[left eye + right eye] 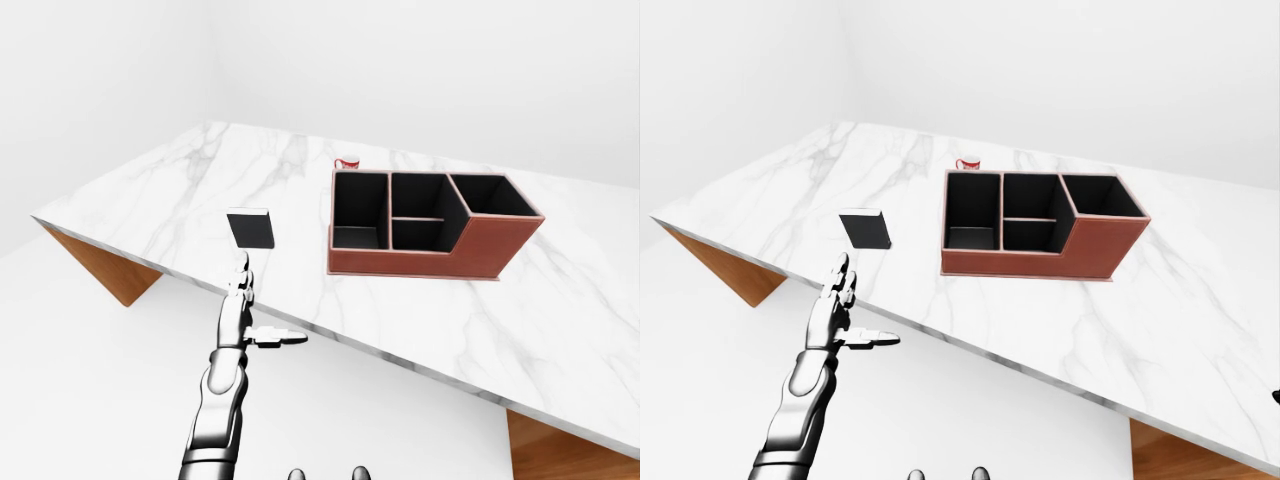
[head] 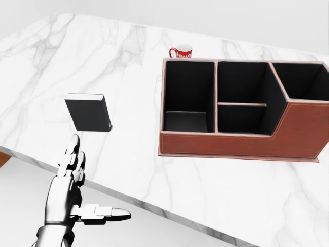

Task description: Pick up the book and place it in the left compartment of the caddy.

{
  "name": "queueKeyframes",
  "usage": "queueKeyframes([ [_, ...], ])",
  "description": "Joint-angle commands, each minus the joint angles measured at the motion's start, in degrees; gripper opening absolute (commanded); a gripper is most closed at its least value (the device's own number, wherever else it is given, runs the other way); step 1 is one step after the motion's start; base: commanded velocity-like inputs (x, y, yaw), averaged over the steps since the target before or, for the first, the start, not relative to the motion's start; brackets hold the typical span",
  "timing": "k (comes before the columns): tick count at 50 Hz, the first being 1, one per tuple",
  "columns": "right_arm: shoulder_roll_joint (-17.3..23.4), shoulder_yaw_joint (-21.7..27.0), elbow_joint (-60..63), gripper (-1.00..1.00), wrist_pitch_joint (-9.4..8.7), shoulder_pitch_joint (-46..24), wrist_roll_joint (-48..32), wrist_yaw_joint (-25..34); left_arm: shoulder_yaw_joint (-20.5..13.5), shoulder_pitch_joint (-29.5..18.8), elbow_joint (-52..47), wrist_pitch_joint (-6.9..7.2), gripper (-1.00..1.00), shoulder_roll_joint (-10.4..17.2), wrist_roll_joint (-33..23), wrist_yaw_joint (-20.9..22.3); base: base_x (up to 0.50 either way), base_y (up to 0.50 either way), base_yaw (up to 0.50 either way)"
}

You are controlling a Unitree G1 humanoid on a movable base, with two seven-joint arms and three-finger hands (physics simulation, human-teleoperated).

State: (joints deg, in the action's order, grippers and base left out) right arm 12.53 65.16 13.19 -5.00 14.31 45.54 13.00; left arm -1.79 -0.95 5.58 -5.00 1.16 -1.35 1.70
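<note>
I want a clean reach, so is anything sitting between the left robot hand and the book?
Nothing visible. The left robot hand hovers open off the marble table's edge, with bare tabletop up to the book. The caddy and mug sit off to the right.

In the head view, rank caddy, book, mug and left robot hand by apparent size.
1. caddy
2. left robot hand, though it is nearest the camera
3. book, much smaller than the hand
4. mug
</note>
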Motion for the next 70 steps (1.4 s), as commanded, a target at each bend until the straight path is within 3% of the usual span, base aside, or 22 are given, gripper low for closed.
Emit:
queueKeyframes([
  [1,0.00,-0.23,0.31,1.00,0.00,0.01,-0.10,-0.05,-0.08,0.11,-0.21,0.00,1.00,0.05,0.06,-0.01,0.00,0.00,0.00],
  [45,-0.02,-0.57,-0.93,1.00,0.00,-0.13,-1.43,0.50,0.05,0.35,-0.48,0.00,1.00,0.00,-0.23,-0.05,0.00,0.00,0.00],
  [70,-0.31,0.11,0.51,1.00,0.00,0.23,-0.78,0.37,0.01,0.27,-0.38,0.00,1.00,0.04,-0.22,0.07,0.17,0.07,0.00],
])
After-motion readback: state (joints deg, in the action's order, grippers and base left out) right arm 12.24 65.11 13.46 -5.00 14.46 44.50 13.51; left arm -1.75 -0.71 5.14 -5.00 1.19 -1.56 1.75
